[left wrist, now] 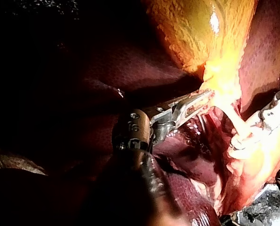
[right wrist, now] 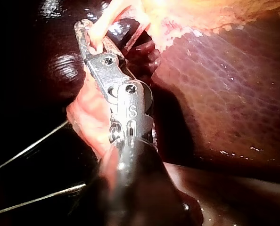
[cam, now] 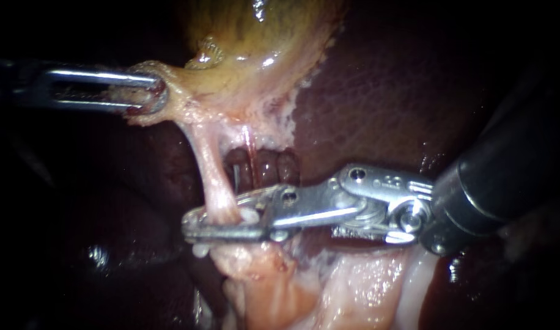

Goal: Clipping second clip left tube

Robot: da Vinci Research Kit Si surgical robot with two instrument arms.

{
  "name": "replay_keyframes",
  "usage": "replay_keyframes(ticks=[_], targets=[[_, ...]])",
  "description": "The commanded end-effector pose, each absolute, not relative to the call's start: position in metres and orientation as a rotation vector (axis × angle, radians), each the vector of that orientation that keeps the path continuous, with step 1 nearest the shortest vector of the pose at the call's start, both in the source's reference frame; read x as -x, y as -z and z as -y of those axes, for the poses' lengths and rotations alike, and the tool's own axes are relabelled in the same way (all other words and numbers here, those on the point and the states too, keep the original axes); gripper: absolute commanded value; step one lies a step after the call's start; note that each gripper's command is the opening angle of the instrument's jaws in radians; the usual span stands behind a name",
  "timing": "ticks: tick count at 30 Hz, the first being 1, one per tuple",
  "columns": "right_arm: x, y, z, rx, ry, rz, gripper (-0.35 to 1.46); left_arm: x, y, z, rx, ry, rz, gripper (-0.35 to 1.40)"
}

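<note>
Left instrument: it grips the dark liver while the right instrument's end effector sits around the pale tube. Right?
No. The endoscope view shows the left instrument gripping pale tissue below the gallbladder, not the liver; the end effector of the right instrument does sit around the pale tube.

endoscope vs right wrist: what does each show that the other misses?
Endoscope only: the left instrument gripping the gallbladder at its edge. Right wrist only: two thin strands beside the right instrument's shaft. Both: the right instrument open around the left tube, with liver behind.
</note>
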State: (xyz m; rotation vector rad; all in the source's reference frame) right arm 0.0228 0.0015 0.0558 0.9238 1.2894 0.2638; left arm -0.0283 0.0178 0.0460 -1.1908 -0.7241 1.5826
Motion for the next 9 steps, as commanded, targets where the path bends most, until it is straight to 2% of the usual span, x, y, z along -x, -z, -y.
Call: replay_keyframes(ticks=[1, 3, 4, 7, 9], targets=[[-0.0227, -0.0559, -0.0015, -0.924, -0.264, -1.289, -0.35, 0.0284, -0.046, -0.0178, 1.191, -1.582, 0.724, -0.35], [-0.0227, -0.056, -0.0016, -0.924, -0.263, -1.289, -0.33, 0.0284, -0.046, -0.0178, 1.191, -1.582, 0.724, -0.35], [-0.0227, -0.0562, -0.0016, -0.926, -0.265, -1.298, -0.12, 0.0284, -0.046, -0.0178, 1.191, -1.582, 0.724, -0.35], [-0.0225, -0.0566, -0.0019, -0.889, -0.303, -1.312, 0.31, 0.0284, -0.046, -0.0178, 1.191, -1.582, 0.724, -0.35], [-0.0222, -0.057, -0.0021, -0.832, -0.327, -1.317, 0.42, 0.0285, -0.046, -0.0178, 1.191, -1.582, 0.723, -0.35]])
